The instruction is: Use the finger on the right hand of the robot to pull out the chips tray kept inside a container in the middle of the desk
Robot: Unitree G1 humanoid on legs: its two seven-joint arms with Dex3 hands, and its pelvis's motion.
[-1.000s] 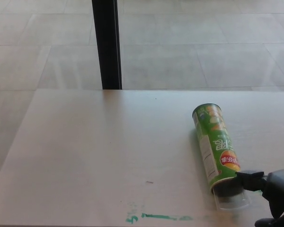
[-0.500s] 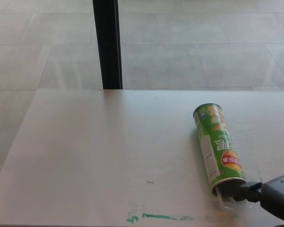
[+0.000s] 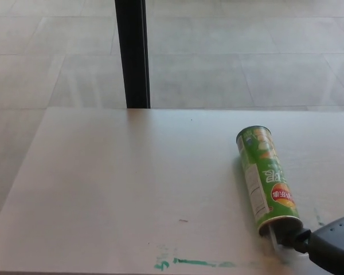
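Right hand (image 3: pixel 331 251), finger state hidden, meets the can (image 3: pixel 266 177) mouth; you are mid-pull, so draw the tray (image 3: pixel 275 236) straight toward yourself.

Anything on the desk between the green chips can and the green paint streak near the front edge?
No. In the head view, only bare desk separates the chips can from the green streak.

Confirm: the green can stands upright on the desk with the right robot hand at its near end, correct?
Not upright. In the head view the green can lies on its side on the desk. The right robot hand is at its near end, as you said.
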